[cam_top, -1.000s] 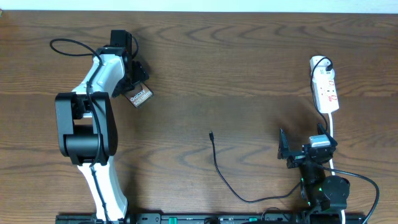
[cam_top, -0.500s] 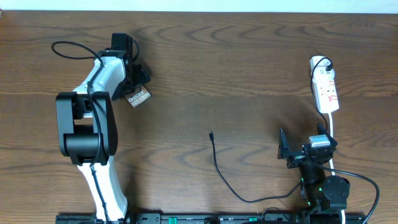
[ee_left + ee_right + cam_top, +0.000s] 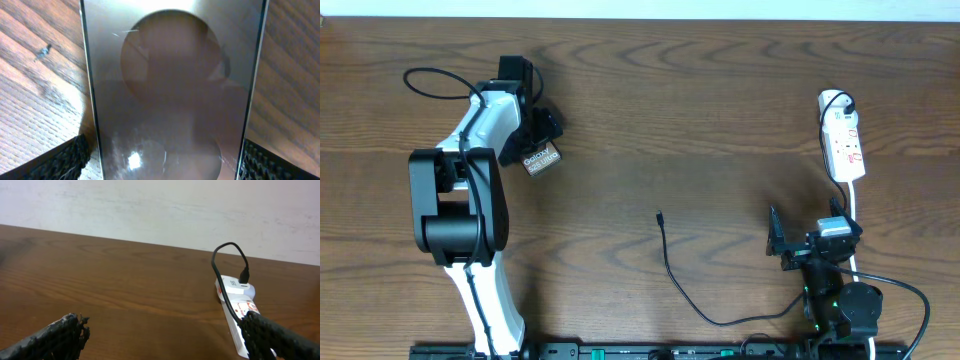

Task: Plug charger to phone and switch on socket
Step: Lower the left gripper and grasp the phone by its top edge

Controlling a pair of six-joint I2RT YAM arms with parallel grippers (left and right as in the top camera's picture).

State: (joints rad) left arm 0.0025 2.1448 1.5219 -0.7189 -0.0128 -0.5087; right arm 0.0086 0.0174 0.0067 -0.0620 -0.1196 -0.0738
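open table (image 3: 720, 120) around charger (image 3: 666, 255)

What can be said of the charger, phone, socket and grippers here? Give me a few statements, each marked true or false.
1. The charger's plug tip is inserted in the phone. False: it lies on the bare table, well apart from the phone.
2. The phone sits between the left gripper's fingers. True.
3. The right gripper is open with nothing between its fingers. True.
4. The socket lies on the left arm's side. False: it lies on the right arm's side, beyond the right gripper.
5. A black plug sits in the socket's far end. True.
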